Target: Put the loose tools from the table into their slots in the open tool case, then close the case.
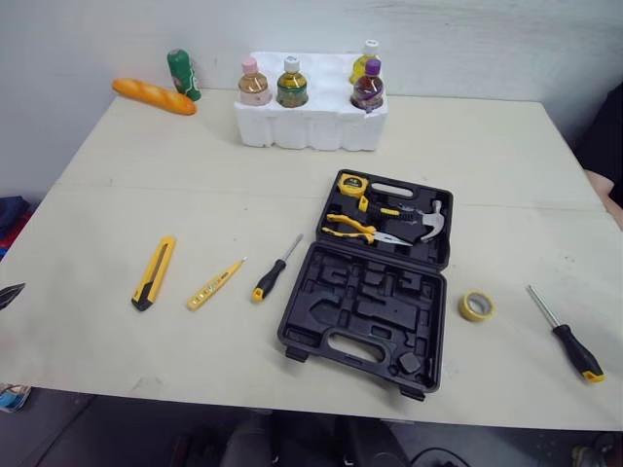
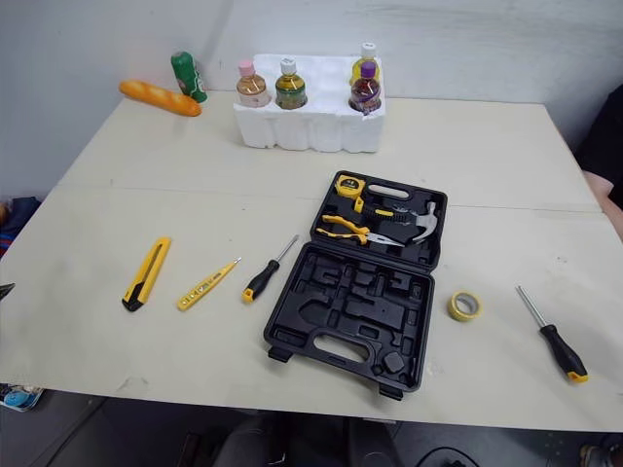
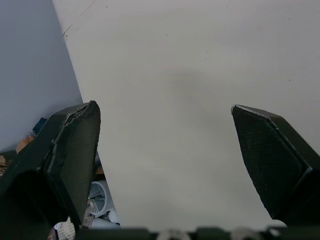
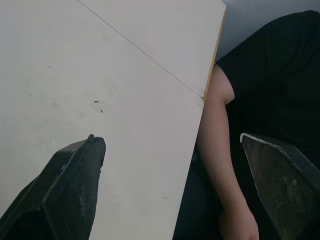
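The black tool case [image 1: 321,321] lies open at the table's middle. Its far half holds a tape measure [image 1: 352,183], pliers [image 1: 355,230] and a hammer [image 1: 429,222]. Left of the case lie a yellow utility knife [image 1: 154,272], a yellow tester pen [image 1: 214,285] and a small screwdriver [image 1: 273,272]. To its right are a roll of yellow tape [image 1: 476,305] and a long screwdriver [image 1: 569,339]. My left gripper [image 3: 164,106] is open over the bare table near its left edge. My right gripper [image 4: 170,136] is open over the table's right edge.
A white foam tray [image 1: 311,126] with several bottles stands at the back. A bread loaf [image 1: 154,95] and a green bottle [image 1: 182,74] lie at the back left. A person's arm [image 4: 217,150] in a black sleeve is beside the table's right edge.
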Available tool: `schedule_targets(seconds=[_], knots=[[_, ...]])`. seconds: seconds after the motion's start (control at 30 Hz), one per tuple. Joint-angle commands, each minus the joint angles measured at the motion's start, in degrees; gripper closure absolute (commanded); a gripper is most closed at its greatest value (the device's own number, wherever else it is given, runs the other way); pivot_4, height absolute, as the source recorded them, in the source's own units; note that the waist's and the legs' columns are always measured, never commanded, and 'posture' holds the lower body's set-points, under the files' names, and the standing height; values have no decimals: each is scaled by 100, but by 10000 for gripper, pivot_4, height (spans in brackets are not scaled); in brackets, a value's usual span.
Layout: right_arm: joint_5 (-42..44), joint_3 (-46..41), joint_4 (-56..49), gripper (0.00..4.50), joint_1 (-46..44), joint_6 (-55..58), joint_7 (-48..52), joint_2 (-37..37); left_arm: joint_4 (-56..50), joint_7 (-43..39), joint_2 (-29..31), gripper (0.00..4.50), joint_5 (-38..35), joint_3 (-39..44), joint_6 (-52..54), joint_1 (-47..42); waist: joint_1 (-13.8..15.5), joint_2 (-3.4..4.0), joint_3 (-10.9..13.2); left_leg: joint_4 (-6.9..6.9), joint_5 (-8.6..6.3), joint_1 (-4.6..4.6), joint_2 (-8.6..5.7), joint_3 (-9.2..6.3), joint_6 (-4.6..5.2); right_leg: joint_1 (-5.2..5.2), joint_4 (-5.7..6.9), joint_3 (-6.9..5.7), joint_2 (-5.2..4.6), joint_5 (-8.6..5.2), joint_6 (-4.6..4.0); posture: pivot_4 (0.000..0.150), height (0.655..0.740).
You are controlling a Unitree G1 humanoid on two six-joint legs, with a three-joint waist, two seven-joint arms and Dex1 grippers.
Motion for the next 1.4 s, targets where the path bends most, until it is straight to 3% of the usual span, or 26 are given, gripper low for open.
schedule_targets(seconds=[0.03,0.33,0.43,0.6,0.8,0.87,1.13,1.23,1.4], knots=[[9,24,-38,0,-115,-14,32,-46,-118,161,81,944,-148,205,-106,-62,-1,0,0,0,0,0,0,0,0,0,0,0,0,0,0,1500,7400],[96,123,-605,0,-83,81,353,-18,-657,98,-317,944,-435,214,128,-199,11,0,0,1,0,-12,0,0,1,-8,0,-2,0,1,1,1500,7400],[264,60,-1121,0,44,326,578,12,-1432,-205,-528,944,-649,136,594,-38,7,0,0,5,0,-19,1,-1,1,-12,0,-2,0,2,3,1500,7400],[639,-56,-2607,0,646,996,939,223,-2863,-210,-895,944,-817,-157,1454,-21,33,0,0,13,1,-28,1,-11,3,-12,3,-8,1,3,7,1500,7400],[1273,-396,-5186,0,1639,2520,746,669,-5184,-450,-1297,944,-1523,-893,3363,-34,76,-1,0,20,3,-53,-2,-22,4,-21,0,-11,4,6,14,1500,7400],[1416,-456,-5690,0,1793,2965,634,782,-5479,-361,-1383,944,-1522,-1033,3602,-150,70,-1,0,23,4,-53,0,-26,2,-20,-2,-11,9,7,15,1500,7400],[1267,-84,-7375,0,2529,3607,15,1637,-6224,615,-2790,944,-1191,-2203,4222,-1189,236,-6,2,34,16,-55,-2,-40,-17,-10,-12,-13,21,11,22,1500,7400],[1170,16,-7462,8572,2534,3589,-191,1927,-5969,894,-3309,9352,-840,-2624,4134,-1743,332,-6,1,62,17,-74,1,-52,-21,-13,-13,-15,34,13,27,1500,7400],[865,271,-7317,34130,2485,3406,-325,2104,-5660,892,-3695,32449,-487,-3190,4359,-2233,327,-6,1,91,14,-82,3,-48,-18,-6,-17,-9,40,16,33,1500,7400]])
